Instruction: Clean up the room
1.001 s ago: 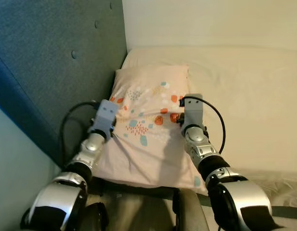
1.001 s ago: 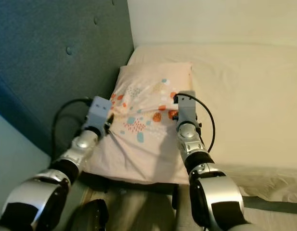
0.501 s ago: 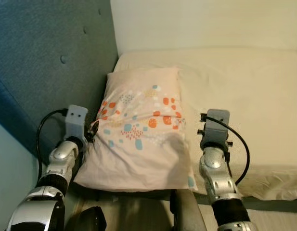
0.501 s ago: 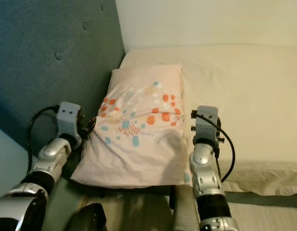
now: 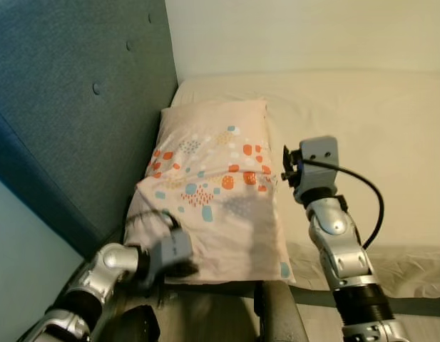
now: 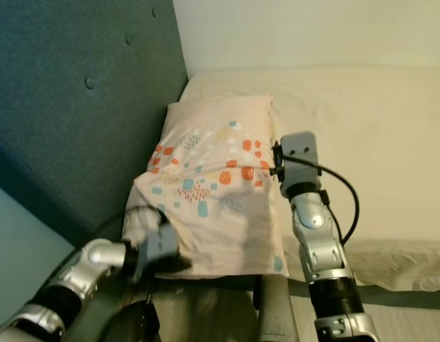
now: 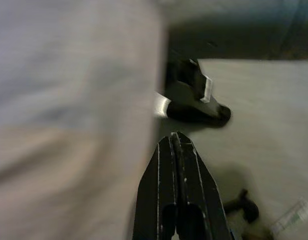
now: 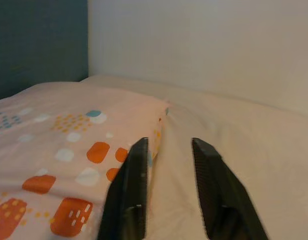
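Pillow (image 5: 216, 189) flat on bed (image 5: 362, 135) | left tool (image 7: 174, 142) pinched together, empty | right tool (image 8: 168, 150) spread, empty

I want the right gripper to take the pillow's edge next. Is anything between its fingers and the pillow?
Nothing visible. The right gripper is open at the pillow's right edge, over the bare sheet.

Left silver arm bent low, its black two-fingered left gripper (image 7: 177, 145) with fingers pressed together. Right silver arm raised forward; right gripper (image 8: 168, 150) fingers parted, apparently holding nothing.
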Motion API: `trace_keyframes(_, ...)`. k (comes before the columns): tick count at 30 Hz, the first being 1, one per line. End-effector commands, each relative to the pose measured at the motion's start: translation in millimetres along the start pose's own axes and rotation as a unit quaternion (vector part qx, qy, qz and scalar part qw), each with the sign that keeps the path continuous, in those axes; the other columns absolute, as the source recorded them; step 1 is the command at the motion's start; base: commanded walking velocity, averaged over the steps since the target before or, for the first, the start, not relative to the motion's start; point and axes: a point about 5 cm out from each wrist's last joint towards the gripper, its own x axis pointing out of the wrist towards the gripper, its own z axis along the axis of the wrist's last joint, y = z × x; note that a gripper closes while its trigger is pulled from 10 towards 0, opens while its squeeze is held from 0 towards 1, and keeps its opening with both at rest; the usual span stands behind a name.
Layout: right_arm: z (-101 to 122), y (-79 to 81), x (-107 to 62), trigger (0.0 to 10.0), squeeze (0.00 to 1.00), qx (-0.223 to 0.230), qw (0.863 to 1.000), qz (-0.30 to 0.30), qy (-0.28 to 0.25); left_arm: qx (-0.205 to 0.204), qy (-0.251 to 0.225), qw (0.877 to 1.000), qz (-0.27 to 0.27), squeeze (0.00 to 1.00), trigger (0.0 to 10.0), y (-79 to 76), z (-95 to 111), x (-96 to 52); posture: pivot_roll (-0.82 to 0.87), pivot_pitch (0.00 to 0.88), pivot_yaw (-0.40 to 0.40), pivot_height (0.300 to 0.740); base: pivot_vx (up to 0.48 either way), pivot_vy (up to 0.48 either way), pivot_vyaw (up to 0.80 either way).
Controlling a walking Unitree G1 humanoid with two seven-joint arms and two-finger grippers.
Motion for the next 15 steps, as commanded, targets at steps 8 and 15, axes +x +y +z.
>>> trace_keyframes(8,7,1.7,-9.7,0.0,0.0,0.024,0.999,0.039,-0.002,0.077,0.067,0.994,0.031,0.0,0.0,1.0,1,28.5,-0.16,0.246,0.052,0.572,0.0,0.0,0.0)
trace_keyframes(15,16,1.5,-13.1,10.0,0.0,0.026,0.999,0.035,-0.002,0.111,0.112,0.978,0.138,0.0,0.0,29.5,15,43.4,-0.19,0.255,0.061,0.572,0.0,0.0,0.0)
